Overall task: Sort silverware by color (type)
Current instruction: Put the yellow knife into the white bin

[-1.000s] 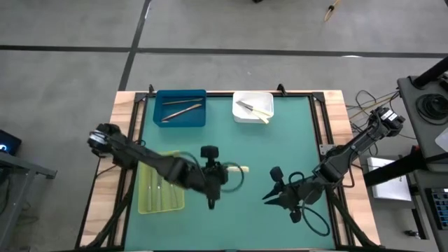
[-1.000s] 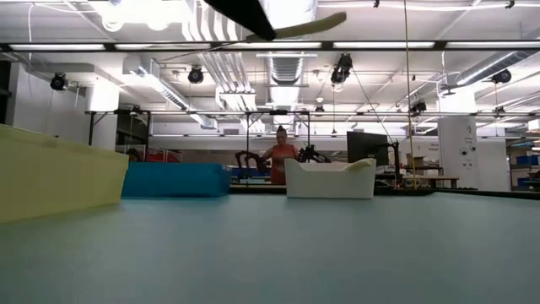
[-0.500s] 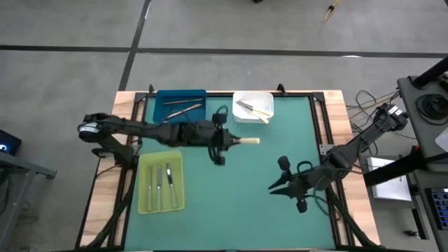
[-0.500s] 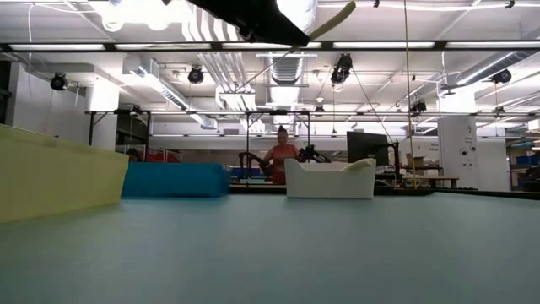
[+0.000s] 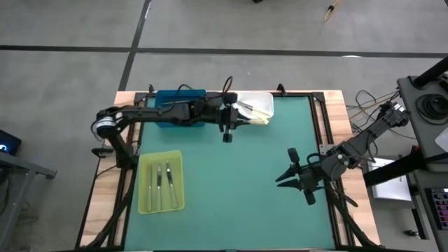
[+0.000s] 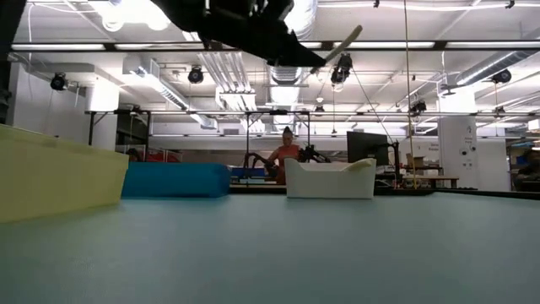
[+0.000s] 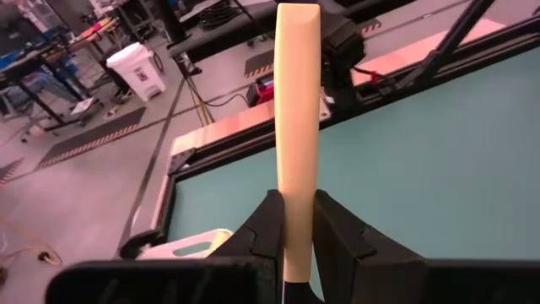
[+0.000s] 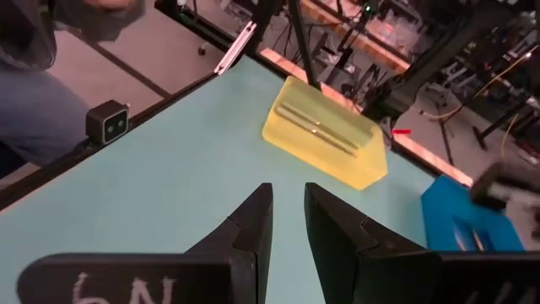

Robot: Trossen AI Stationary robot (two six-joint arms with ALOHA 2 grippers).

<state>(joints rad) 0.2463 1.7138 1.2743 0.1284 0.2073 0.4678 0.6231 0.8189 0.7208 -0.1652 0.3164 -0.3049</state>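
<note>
The left gripper (image 5: 238,120) is clamped on a yellow-handled knife (image 7: 297,110); its blade is hidden between the fingers, and arm and gripper cover part of the white tray (image 5: 263,99) at the desk's far edge. That tray seems to hold two more pieces, hard to separate. The blue tray (image 5: 168,115) beside it is half covered by the arm, contents unclear. The yellow-green tray (image 5: 143,189) near the left edge holds three grey utensils (image 5: 168,179). The right gripper (image 5: 287,179) hangs empty near the right edge, fingers slightly parted.
</note>
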